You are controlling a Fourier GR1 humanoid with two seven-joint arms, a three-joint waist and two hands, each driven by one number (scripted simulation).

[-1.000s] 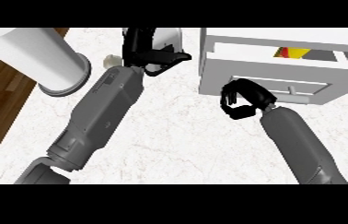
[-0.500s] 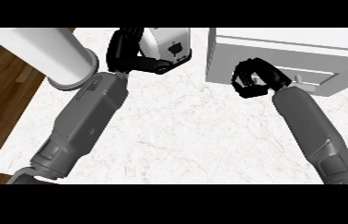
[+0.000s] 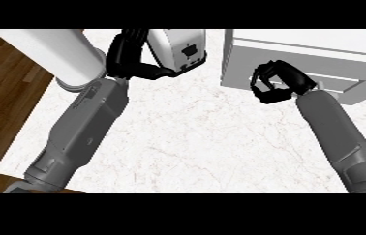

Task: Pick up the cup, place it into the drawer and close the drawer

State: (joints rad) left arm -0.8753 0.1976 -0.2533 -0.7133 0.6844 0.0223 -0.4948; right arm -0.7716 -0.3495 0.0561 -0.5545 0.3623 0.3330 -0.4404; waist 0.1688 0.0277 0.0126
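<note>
The white drawer unit [image 3: 300, 60] stands at the upper right, its drawer front pushed in and nothing of the inside showing. The cup is in no view. My right hand [image 3: 280, 81] sits against the drawer front with its fingers curled and nothing in them. My left hand [image 3: 129, 57] is at the upper left of the counter, fingers relaxed and pointing up, thumb reaching toward the toaster; it holds nothing.
A white and black toaster [image 3: 180, 48] stands just right of my left hand. A thick white cylinder [image 3: 61, 55] lies at the far left, by the marble counter's [image 3: 193, 142] left edge, with dark wood floor beyond.
The drawer stood open with a yellow thing inside one second ago; now it is pushed in. My right hand moved up and forward with the drawer front. The left hand moved left, away from in front of the toaster.
</note>
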